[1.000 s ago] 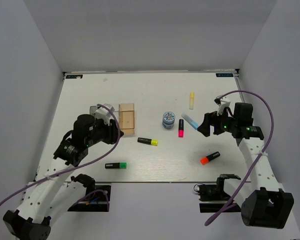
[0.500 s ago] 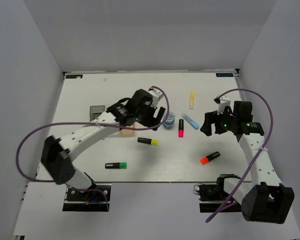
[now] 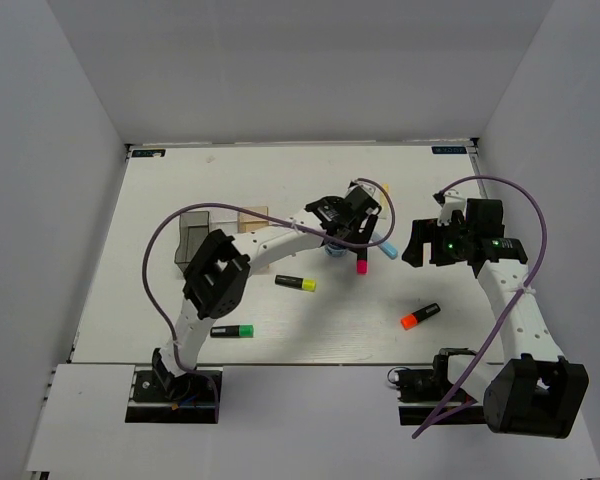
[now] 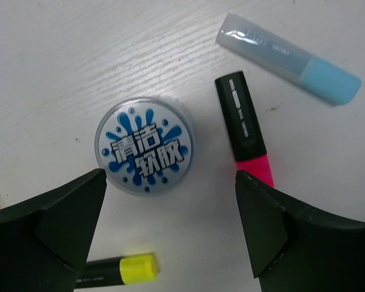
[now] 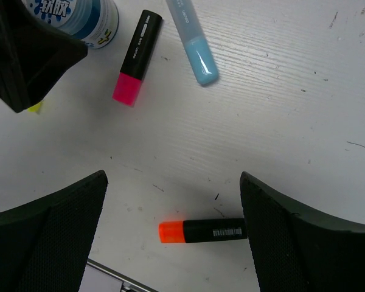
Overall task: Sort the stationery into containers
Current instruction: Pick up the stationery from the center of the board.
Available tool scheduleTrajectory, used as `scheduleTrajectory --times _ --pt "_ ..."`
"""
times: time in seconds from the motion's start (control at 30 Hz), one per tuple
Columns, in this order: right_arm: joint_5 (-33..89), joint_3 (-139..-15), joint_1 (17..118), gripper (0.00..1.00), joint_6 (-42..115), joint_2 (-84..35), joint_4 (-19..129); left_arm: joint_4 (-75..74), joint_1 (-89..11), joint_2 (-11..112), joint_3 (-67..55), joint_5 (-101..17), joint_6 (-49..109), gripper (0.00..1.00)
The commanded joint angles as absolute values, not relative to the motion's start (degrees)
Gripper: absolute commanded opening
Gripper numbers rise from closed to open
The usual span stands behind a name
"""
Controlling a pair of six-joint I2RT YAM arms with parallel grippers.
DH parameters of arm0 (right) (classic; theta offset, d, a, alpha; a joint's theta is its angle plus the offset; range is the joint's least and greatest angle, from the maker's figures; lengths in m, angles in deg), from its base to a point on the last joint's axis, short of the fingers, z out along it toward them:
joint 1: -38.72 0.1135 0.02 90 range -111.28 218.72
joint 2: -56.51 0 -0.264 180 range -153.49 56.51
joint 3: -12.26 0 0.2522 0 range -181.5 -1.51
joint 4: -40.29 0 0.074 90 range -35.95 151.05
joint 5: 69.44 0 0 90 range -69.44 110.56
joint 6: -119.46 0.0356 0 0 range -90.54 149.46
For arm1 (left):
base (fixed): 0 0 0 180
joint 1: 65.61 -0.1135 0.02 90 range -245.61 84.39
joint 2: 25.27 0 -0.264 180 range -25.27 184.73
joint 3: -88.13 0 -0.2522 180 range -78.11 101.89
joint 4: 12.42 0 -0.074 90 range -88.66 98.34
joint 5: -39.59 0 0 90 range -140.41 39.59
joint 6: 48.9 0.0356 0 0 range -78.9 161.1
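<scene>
My left gripper (image 3: 348,232) hangs open above the table, nothing between its jaws. In the left wrist view the round blue-white tub (image 4: 145,146) lies just ahead of that gripper (image 4: 170,207), beside a pink-ended highlighter (image 4: 244,131), a light blue one (image 4: 289,58) and a yellow-ended one (image 4: 118,271). My right gripper (image 3: 420,245) is open too, above an orange-ended highlighter (image 5: 201,231) that lies flat between its fingers (image 5: 280,231) in the right wrist view. The dark grey (image 3: 192,240), clear (image 3: 226,222) and amber (image 3: 252,215) containers stand in a row at the left.
A green-ended highlighter (image 3: 232,331) lies near the front left of the table. The left arm (image 3: 280,238) reaches across the table from the containers to the middle. A purple cable (image 3: 520,215) loops over the right arm. White walls close in the table on three sides.
The left arm has swung right from the containers to above the tub, and its jaws have opened wider. The right arm has barely shifted.
</scene>
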State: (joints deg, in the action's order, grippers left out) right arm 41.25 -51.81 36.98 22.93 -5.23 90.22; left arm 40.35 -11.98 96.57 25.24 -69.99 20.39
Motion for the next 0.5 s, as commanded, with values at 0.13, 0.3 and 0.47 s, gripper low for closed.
scheduleTrajectory --times 0.13,0.3,0.47 --pt "40.9 -53.6 36.9 0.91 23.7 -4.5 90.2 40.2 -14.2 99.6 29.7 -72.0 17.1 0.97" --pt "40.9 -53.4 36.9 0.91 23.4 -5.0 90.1 38.0 -15.4 100.5 29.0 -71.2 16.8 0.98" --pt "40.7 -53.4 37.0 0.91 23.1 -5.3 90.0 37.7 -16.1 102.5 29.5 -69.6 16.1 0.98"
